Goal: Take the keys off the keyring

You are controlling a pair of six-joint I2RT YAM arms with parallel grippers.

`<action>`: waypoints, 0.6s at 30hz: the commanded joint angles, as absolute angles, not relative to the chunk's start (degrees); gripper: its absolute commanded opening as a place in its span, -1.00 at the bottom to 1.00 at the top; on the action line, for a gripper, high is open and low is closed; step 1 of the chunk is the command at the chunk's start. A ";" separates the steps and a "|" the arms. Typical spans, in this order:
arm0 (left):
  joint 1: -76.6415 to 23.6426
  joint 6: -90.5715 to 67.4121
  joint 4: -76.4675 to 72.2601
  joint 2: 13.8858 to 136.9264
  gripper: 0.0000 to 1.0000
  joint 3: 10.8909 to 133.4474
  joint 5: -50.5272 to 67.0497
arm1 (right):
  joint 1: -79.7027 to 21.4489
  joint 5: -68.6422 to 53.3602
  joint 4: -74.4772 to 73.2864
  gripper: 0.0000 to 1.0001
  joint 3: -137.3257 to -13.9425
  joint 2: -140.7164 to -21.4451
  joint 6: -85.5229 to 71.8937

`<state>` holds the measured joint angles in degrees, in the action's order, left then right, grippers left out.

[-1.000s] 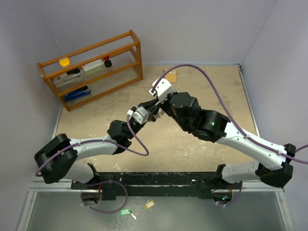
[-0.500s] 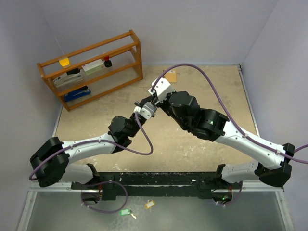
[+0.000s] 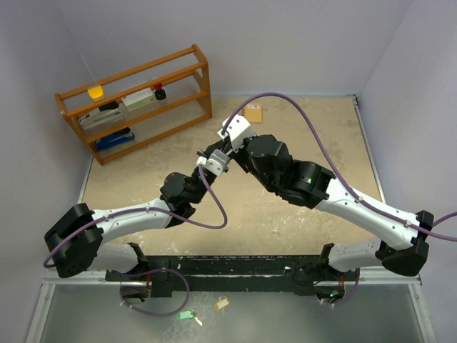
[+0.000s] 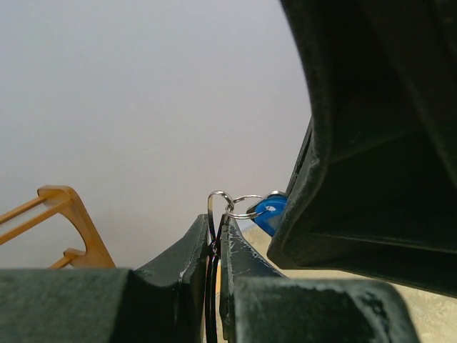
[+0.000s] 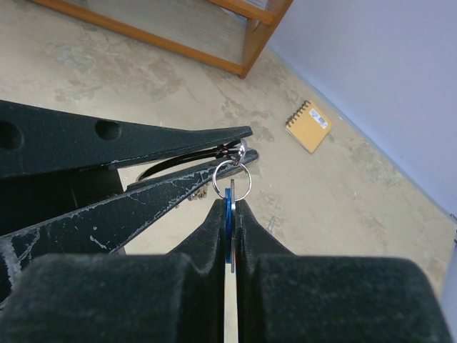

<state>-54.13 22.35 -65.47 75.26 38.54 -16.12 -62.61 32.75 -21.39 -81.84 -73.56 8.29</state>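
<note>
Both grippers meet above the middle of the table. My left gripper [image 4: 216, 223] [image 3: 211, 160] is shut on the keyring [image 4: 212, 207], a thin silver wire loop that sticks up between its fingertips. A small split ring [image 4: 246, 206] hangs from that loop and carries a key with a blue tag [image 4: 272, 212]. My right gripper [image 5: 230, 205] [image 3: 226, 148] is shut on the blue tag and its metal blade [image 5: 228, 200], with the small split ring [image 5: 233, 179] just beyond its tips. The left fingers [image 5: 143, 143] cross the right wrist view from the left.
A wooden rack [image 3: 136, 100] with small items stands at the far left. An orange notebook [image 3: 252, 112] lies at the far edge. A green tag [image 3: 187, 314] and a yellow tag [image 3: 222, 304] lie below the table's near edge. Walls close in all around.
The left arm has moved a little and its gripper has stayed at about the same height. Both grippers have shifted slightly left and away, staying shut.
</note>
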 commanded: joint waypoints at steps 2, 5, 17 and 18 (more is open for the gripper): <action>-52.56 24.04 -71.28 71.71 -1.00 37.91 -23.88 | -63.25 31.11 -22.47 -1.00 -82.45 -73.27 6.50; -52.56 24.18 -72.26 70.62 -1.00 37.38 -24.69 | -63.28 30.73 -22.68 -1.00 -82.59 -73.68 6.40; -52.56 28.15 -74.38 67.15 -1.00 36.98 -25.62 | -63.28 25.82 -26.47 -1.00 -81.83 -75.01 3.31; -52.56 28.63 -74.74 66.81 -1.00 36.84 -25.92 | -63.28 25.51 -26.60 -1.00 -81.71 -74.91 2.76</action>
